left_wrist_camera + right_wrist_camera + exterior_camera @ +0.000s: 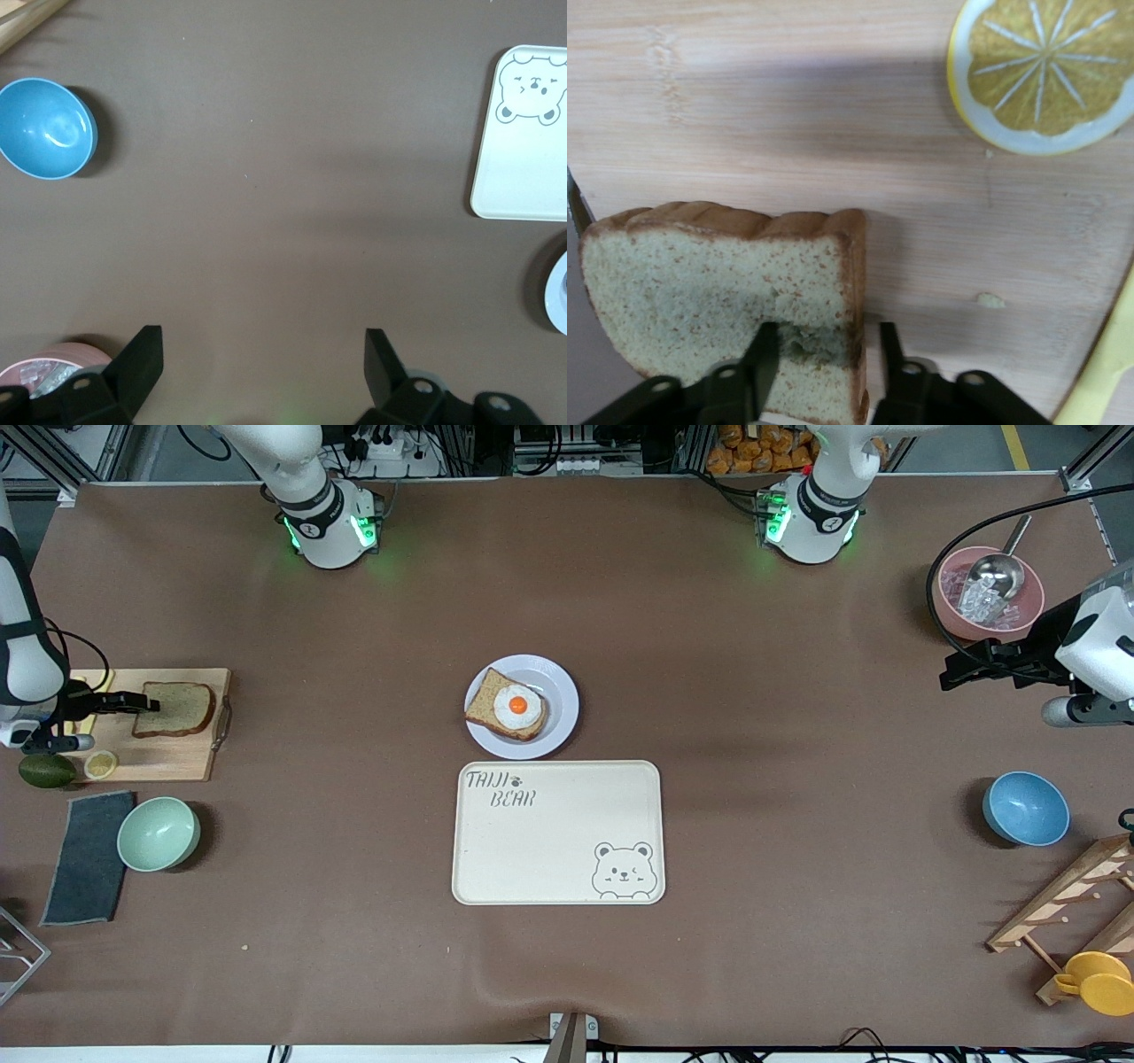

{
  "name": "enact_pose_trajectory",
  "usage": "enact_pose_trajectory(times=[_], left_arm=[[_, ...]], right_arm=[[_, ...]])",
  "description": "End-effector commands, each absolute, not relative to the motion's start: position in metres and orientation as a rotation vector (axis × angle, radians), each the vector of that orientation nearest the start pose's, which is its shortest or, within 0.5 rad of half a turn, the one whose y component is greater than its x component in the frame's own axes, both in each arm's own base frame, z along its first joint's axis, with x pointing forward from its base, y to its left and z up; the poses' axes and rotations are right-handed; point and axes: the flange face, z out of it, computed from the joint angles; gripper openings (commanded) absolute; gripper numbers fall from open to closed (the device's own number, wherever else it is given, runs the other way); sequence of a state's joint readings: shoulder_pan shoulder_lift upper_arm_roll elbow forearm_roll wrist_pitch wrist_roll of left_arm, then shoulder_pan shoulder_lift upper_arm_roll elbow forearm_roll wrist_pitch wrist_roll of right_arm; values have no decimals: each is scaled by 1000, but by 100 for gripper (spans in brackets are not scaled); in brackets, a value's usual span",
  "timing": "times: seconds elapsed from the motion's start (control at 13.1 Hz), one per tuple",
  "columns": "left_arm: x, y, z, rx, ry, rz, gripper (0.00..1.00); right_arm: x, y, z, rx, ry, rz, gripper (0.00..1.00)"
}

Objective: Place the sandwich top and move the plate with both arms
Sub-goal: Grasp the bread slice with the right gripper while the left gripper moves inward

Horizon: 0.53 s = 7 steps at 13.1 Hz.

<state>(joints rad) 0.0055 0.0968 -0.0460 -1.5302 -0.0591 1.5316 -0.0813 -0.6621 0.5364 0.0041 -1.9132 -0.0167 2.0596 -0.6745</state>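
Note:
The sandwich top [174, 708], a plain brown bread slice, lies on a wooden cutting board [168, 762] at the right arm's end of the table. My right gripper [146, 705] is at the slice's edge. In the right wrist view its fingers [764, 363] are closing on one side of the slice [700, 292], which is dented between them. The pale plate [560, 689] sits mid-table and holds a bread slice with a fried egg [509, 708]. My left gripper [952, 673] is open and empty above bare table [264, 354], beside a pink bowl.
A cream bear tray [558, 841] lies just nearer the camera than the plate. A lemon slice [100, 763] lies on the board, with an avocado [46, 771], mint bowl [158, 833] and dark cloth [89, 856] beside it. A pink bowl [952, 602], blue bowl [1025, 808] and wooden rack [1072, 903] stand at the left arm's end.

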Motion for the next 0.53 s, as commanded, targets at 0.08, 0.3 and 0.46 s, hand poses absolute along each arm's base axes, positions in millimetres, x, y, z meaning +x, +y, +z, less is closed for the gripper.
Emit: enact_pose_trajectory(times=[0.08, 0.3, 0.46], left_arm=[[577, -35, 579, -3246, -88, 159, 100], [578, -35, 572, -3248, -94, 162, 100], [579, -36, 560, -3249, -96, 153, 100]], right_arm=[[454, -362, 186, -2865, -41, 448, 0], [458, -361, 198, -2858, -53, 458, 0], [466, -364, 213, -2847, -64, 476, 0]])
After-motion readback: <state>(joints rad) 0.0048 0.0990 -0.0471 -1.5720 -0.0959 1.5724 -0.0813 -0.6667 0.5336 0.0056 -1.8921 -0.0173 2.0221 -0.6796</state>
